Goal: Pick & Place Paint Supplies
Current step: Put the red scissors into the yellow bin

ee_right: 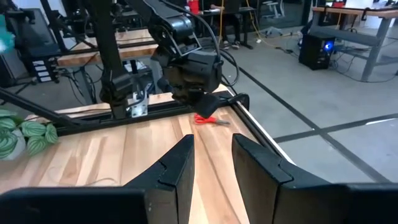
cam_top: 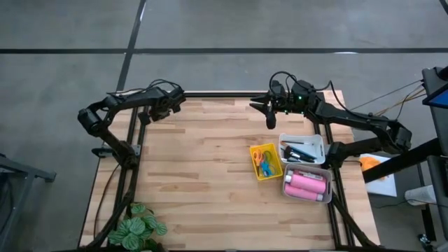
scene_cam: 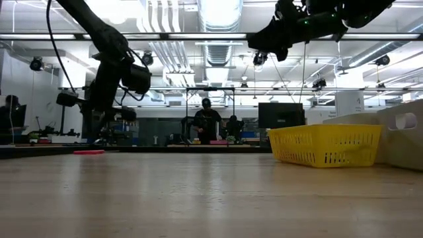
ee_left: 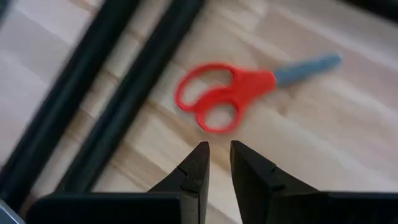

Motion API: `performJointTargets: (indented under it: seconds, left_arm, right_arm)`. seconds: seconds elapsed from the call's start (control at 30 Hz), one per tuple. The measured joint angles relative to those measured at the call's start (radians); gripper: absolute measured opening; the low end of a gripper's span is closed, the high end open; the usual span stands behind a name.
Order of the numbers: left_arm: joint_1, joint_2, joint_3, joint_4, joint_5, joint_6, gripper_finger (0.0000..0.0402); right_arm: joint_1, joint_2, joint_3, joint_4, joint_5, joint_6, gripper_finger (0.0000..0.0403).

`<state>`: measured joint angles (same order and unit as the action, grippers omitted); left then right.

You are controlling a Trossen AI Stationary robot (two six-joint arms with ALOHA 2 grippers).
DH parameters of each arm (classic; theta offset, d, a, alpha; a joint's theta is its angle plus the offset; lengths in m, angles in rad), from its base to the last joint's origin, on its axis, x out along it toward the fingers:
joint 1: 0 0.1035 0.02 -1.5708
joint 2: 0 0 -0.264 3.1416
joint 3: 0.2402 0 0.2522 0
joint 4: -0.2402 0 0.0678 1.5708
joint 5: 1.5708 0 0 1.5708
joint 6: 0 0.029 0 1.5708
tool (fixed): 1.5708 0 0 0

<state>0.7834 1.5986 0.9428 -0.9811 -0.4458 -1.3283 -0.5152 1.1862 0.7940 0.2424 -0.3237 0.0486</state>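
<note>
Red-handled scissors [ee_left: 224, 93] with grey blades lie flat on the wood at the table's far left corner, next to the black frame rails [ee_left: 130, 93]. They also show in the right wrist view [ee_right: 210, 120] and as a thin red streak in the low view [scene_cam: 89, 152]. My left gripper [ee_left: 219, 155] hangs just above them, pointing steeply down, its fingers a narrow gap apart with nothing between them. My right gripper [ee_right: 211, 155] waits high over the far right of the table [cam_top: 270, 119], roughly level, slightly open and empty.
A yellow tray [cam_top: 266, 161] holds small scissors. Beside it stand a white tray [cam_top: 302, 148] with dark brushes and another white tray [cam_top: 306, 185] with pink bottles. A leafy plant [cam_top: 136, 227] sits at the near left corner. Bare wood lies between.
</note>
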Motion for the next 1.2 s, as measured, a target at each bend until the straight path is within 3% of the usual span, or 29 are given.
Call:
performJointTargets:
  seconds: [0.17, 0.4, 0.6, 0.9, 1.03, 1.2]
  left_arm:
    - [0.005, 0.0, -0.014, -0.001, -0.083, -0.06, 0.0065]
    - [0.012, 0.0, -0.107, 0.141, -0.078, -0.055, 0.0065]
    - [0.03, 0.0, -0.187, 0.326, -0.078, 0.042, 0.0065]
    - [0.061, -0.001, -0.228, 0.405, -0.075, 0.052, 0.0065]
    - [0.062, -0.002, -0.222, 0.421, -0.035, 0.099, 0.0065]
    - [0.062, -0.001, -0.22, 0.465, 0.091, 0.132, 0.0065]
  right_arm:
    - [0.0, 0.0, 0.0, 0.0, 0.0, 0.001, 0.0107]
    - [0.0, -0.001, 0.0, 0.0, 0.0, 0.004, 0.0107]
    - [0.0, -0.001, 0.0, 0.0, 0.001, 0.004, 0.0107]
    - [0.0, 0.0, 0.0, 0.0, 0.001, 0.004, 0.0107]
    - [0.0, 0.0, 0.0, 0.0, 0.002, 0.003, 0.0107]
    - [0.0, 0.0, 0.0, 0.0, 0.002, 0.0, 0.0107]
